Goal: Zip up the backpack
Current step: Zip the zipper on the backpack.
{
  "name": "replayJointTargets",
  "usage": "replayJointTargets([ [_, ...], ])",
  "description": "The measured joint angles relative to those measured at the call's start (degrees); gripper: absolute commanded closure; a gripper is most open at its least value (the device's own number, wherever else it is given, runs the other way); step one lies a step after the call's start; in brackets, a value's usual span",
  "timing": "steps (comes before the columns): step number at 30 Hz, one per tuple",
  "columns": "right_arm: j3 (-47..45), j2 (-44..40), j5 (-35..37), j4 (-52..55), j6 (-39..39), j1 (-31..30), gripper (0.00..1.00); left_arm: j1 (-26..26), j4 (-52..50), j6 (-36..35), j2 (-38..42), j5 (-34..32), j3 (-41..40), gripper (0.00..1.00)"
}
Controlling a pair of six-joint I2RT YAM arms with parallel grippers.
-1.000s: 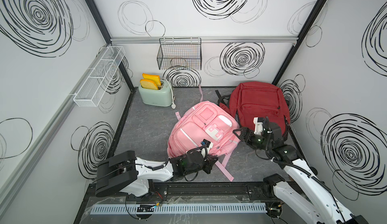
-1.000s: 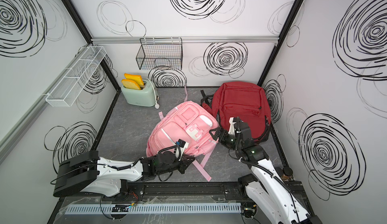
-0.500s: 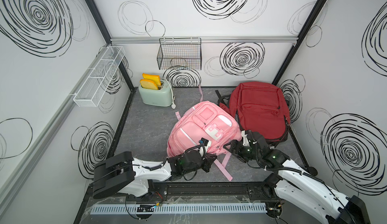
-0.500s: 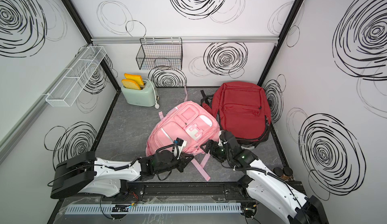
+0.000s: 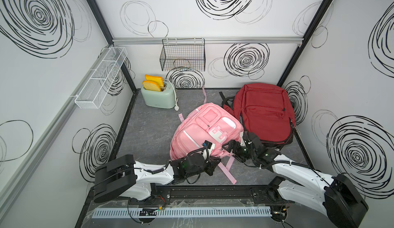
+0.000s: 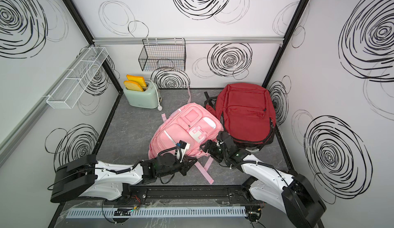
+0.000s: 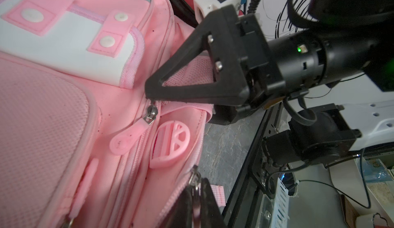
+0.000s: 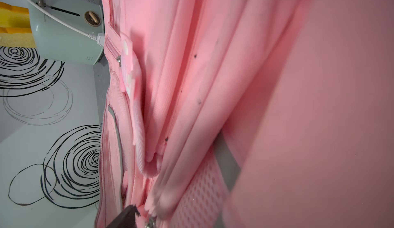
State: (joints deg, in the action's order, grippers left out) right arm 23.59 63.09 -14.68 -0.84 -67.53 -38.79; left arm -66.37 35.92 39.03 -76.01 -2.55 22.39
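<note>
2 overhead views; 2 wrist close-ups on backpack [image 7: 53,131]

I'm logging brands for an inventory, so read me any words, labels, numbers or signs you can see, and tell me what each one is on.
No text here can be read.
On the toaster: a small mark low on its side, too small to read.
On the pink backpack: the round badge shows only a striped pattern, no letters.
On the red backpack: no print visible.
</note>
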Motion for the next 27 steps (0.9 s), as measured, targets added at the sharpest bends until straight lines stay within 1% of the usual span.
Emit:
replayJointTargets([
  [4,0.02,3.02,0.76,-6.71,-0.39,-0.28,0.26,0.09,-0.02,0.24,0.55,0.24,-0.13,1.00],
  [6,0.09,3.48,1.25,-9.51,-0.13,-0.59,0.33,0.79,-0.13,0.42,2.16,0.52,-0.76,1.00],
  [8,0.63,4.35,1.55,-12.02,0.57,-0.81,0.51,1.70,-1.29,0.33,4.44,0.55,-1.01,1.00],
  [9,1.31,4.92,1.68,-12.57,1.31,-0.83,0.58,2.01,-1.88,0.24,5.38,0.48,-1.01,1.00],
  [10,2.21,5.44,1.57,-12.90,2.40,-0.83,0.68,2.38,-2.43,0.13,6.43,0.37,-1.01,1.00],
  [12,4.74,6.56,1.14,-13.57,3.85,-0.83,0.86,3.10,-3.61,-0.07,7.91,0.15,-1.01,1.00],
  [14,6.97,7.17,0.35,-14.27,5.64,-0.79,1.00,3.93,-4.50,-0.20,8.50,0.20,-1.01,1.00],
  [17,9.18,7.98,-0.52,-14.84,8.28,-0.79,1.00,5.70,-4.55,-0.48,8.63,1.20,-0.85,1.00],
  [22,10.21,9.81,-1.38,-15.52,12.13,-0.50,1.00,9.09,-6.08,-0.83,7.32,3.82,0.39,1.00],
  [27,12.22,10.54,-3.06,-15.23,16.92,0.15,1.00,10.54,-5.79,-1.14,5.14,5.49,1.38,1.00],
])
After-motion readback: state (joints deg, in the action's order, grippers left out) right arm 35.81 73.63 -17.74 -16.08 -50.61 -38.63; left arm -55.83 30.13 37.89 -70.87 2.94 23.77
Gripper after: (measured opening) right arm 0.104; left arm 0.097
